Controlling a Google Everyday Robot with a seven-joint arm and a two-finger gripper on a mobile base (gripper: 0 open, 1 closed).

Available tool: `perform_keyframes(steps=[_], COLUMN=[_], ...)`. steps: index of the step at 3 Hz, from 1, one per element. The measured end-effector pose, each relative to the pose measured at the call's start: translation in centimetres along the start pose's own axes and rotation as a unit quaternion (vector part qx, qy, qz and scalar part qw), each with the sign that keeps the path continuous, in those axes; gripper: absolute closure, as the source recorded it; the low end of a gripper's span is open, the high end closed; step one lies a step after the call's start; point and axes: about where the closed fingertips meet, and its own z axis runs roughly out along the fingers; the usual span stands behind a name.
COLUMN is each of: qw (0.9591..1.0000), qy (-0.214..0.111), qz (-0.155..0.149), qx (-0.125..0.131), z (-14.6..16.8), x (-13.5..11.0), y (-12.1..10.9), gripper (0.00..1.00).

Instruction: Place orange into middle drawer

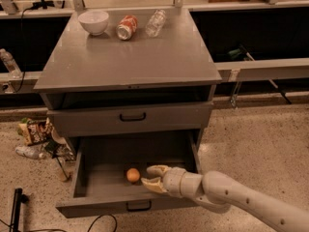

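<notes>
The orange [133, 175] lies on the floor of the open drawer [96, 178], the grey cabinet's lowest drawer, pulled out with a black handle [138, 206] on its front. My gripper [150, 177] is just right of the orange, over the drawer's front right part. Its two cream fingers are spread apart and empty, with a small gap to the fruit.
The grey cabinet top [130, 57] holds a white bowl [93, 21], an orange-and-white soda can [126, 27] and a clear bottle [155, 22]. The drawer above [130, 117] is shut. Snack bags and clutter [36, 134] lie on the floor to the left.
</notes>
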Motion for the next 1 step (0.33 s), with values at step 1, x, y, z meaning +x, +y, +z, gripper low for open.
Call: perform_keyframes(steps=[1], qw=[0.9998], qy=[-0.008], qz=[0.008], qx=[0.017], z=[-2.24], x=[0.26], y=[-0.78], gripper=[0.56])
